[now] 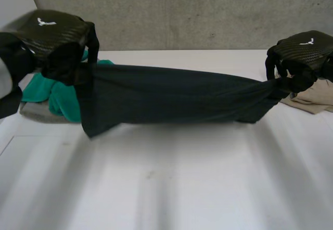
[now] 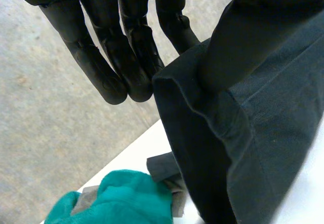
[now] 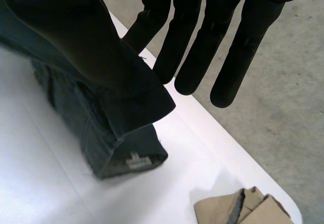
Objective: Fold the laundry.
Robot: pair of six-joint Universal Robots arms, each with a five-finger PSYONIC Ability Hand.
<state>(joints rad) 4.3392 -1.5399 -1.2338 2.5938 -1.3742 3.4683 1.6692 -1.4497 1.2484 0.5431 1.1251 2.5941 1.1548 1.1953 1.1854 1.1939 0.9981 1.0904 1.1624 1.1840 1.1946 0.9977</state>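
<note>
The head camera looks down on the table [image 1: 156, 188] from behind. Wrist cameras sit close, seemingly angled downward; all share the cloth [image 1: 171, 94].

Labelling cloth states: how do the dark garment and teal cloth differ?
The dark garment is pinched and stretched between the left hand and right hand; the teal cloth lies bunched, unheld. The dark garment spans wide; the teal cloth is a small heap. Both are plain fabric.
</note>
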